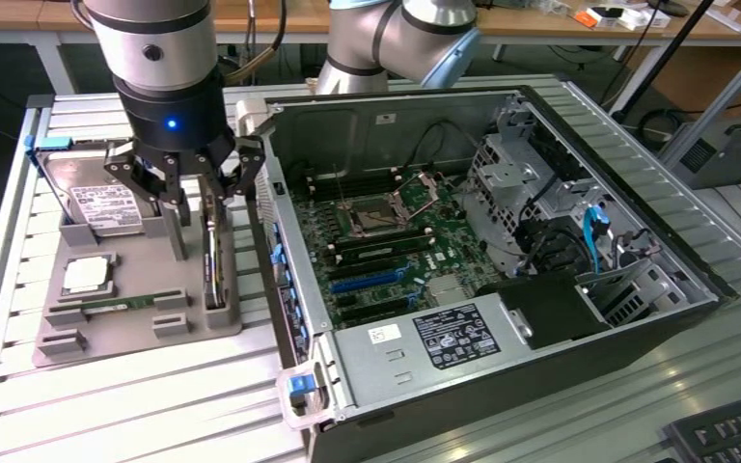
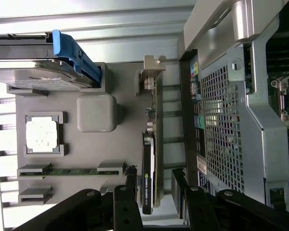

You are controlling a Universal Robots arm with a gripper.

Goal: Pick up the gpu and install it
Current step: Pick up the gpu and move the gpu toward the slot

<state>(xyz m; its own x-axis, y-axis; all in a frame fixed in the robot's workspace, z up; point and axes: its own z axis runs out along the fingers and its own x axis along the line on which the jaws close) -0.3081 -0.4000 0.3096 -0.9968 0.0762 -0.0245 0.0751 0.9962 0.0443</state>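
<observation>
The black two-fingered pincer hangs released, jaws spread either side of the long, thin black gpu with silvery bracket end. The gpu stands on edge in the grey plastic parts tray, just beside the open metal computer case. An off-centre squeeze could tilt the card or jam it in its slot, and a finger might clip the case wall

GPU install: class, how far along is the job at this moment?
Done: the open gripper is lined up astride the gpu. In hand: nothing; the card stands in the grey tray, ungripped. Left: gripping, lifting, seating it in the computer case.
</observation>
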